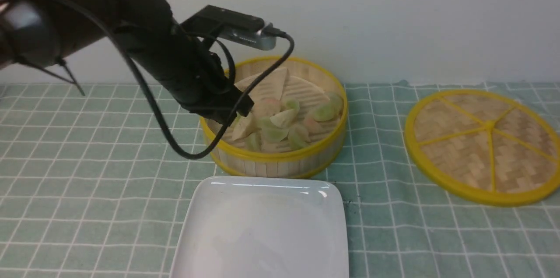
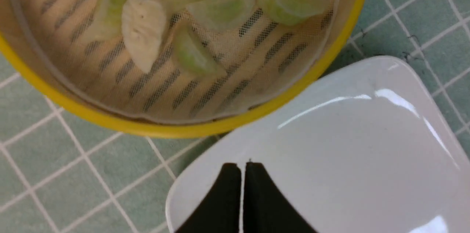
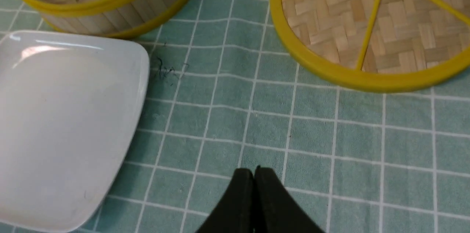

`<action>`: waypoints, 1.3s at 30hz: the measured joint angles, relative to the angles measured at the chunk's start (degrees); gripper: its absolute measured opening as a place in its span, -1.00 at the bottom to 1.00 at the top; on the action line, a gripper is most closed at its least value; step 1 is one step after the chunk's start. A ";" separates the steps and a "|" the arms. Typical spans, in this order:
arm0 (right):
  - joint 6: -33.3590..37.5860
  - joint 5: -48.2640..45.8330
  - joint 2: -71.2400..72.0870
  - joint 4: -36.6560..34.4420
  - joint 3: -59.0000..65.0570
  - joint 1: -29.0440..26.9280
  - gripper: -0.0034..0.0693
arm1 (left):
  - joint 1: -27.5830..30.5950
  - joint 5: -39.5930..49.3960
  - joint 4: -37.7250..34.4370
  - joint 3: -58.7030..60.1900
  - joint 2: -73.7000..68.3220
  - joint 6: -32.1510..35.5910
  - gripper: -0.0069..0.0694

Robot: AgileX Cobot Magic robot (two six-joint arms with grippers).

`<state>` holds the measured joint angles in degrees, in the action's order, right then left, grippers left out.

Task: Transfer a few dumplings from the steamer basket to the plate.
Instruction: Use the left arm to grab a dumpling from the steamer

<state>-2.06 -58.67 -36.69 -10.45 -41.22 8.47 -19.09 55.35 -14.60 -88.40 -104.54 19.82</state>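
A pale wall (image 1: 393,15) backs a counter (image 1: 87,160) draped in teal cloth with a white grid. At its centre stands the round bamboo steamer basket (image 1: 280,162), yellow-rimmed. The dumplings (image 1: 280,122) (pale green, pink and cream crescents) lie heaped on its slatted floor, toward the near side. A flat cream wedge of sheet (image 1: 269,83) rests behind them against the far wall of the basket.

The white square plate (image 1: 262,225) sits just in front of the basket on the robot's side. Its far edge runs close under the basket's rim, and whether the two touch cannot be told. Every dumpling in sight is in the basket.

The dark left arm (image 1: 166,59), trailed by a looping black cable (image 1: 166,133), slants down from the upper left. Its tip is over the left inner side of the basket, near a cream dumpling. The left wrist view shows the left jaws clenched together, with nothing between them.

The right jaws, seen only from their own wrist camera, are likewise pressed tight and hold nothing. They hang over bare cloth, with the plate to one side and the woven lid (image 1: 483,144) with yellow spokes beyond. That lid lies flat, well to the right of the basket.
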 joint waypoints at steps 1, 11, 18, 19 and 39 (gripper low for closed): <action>0.04 -0.21 0.00 -0.42 -0.06 0.00 -0.95 | -0.05 -0.17 0.30 -0.91 -1.25 1.16 -0.83; 0.04 -0.27 0.00 -3.48 -0.06 0.00 -0.95 | -0.22 -14.43 0.68 -2.19 -11.22 6.99 -0.34; 0.04 -0.27 0.00 -4.52 -0.11 0.00 -0.95 | -0.22 -18.46 -0.32 -2.19 -16.19 1.28 0.26; 0.04 -0.27 0.00 -4.64 -0.11 0.00 -0.95 | -0.22 -18.12 -0.54 -2.19 -16.32 0.42 0.29; 0.90 -0.51 0.00 -4.81 -0.11 0.00 -0.95 | -0.27 -10.50 -3.78 -4.71 -17.60 -5.09 -0.62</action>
<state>-1.16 -59.18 -36.69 -15.26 -41.33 8.47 -19.36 44.85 -18.38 -93.11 -122.14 14.72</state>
